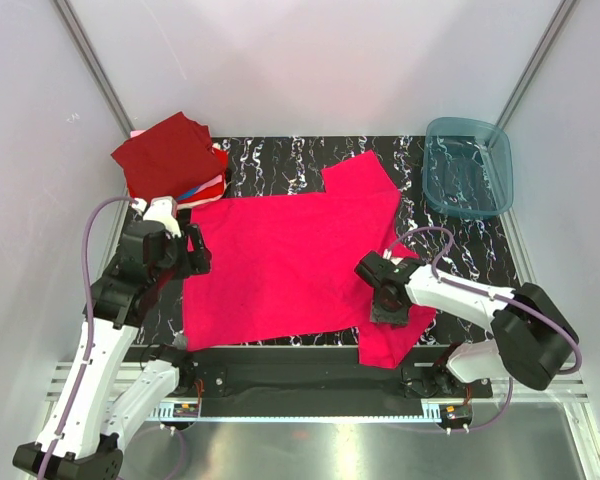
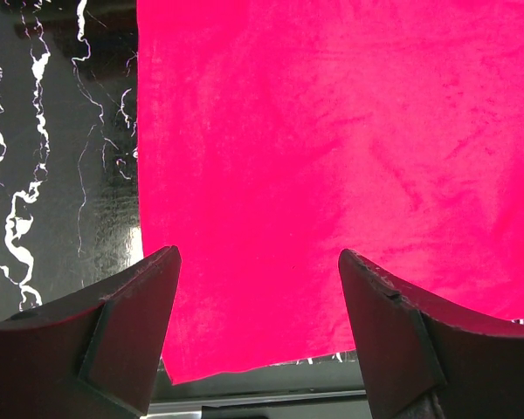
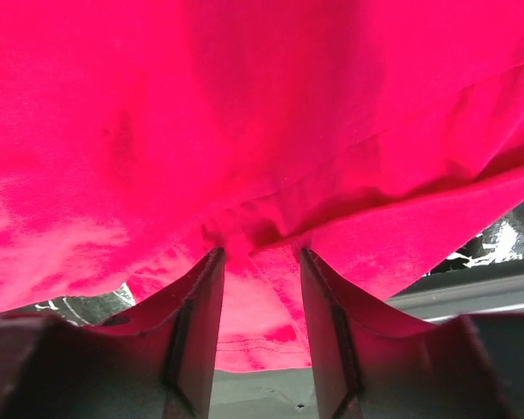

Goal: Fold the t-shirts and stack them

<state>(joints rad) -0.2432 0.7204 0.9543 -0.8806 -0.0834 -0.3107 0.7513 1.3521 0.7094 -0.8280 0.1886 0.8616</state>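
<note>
A bright magenta-pink t-shirt [image 1: 280, 270] lies spread flat on the black marbled mat [image 1: 270, 160], with one sleeve at the far right and the other at the near right. My left gripper [image 1: 196, 250] is open and empty, high above the shirt's left edge [image 2: 332, 131]. My right gripper [image 1: 383, 290] rests on the shirt's right side near the near sleeve. Its jaws [image 3: 258, 253] are partly apart and straddle a puckered fold of the pink cloth [image 3: 244, 105]. A stack of folded shirts topped by a dark maroon one [image 1: 165, 152] sits at the far left.
A teal translucent plastic bin [image 1: 467, 165] stands at the far right corner. White walls enclose the mat on three sides. A metal rail [image 1: 310, 385] runs along the near edge between the arm bases.
</note>
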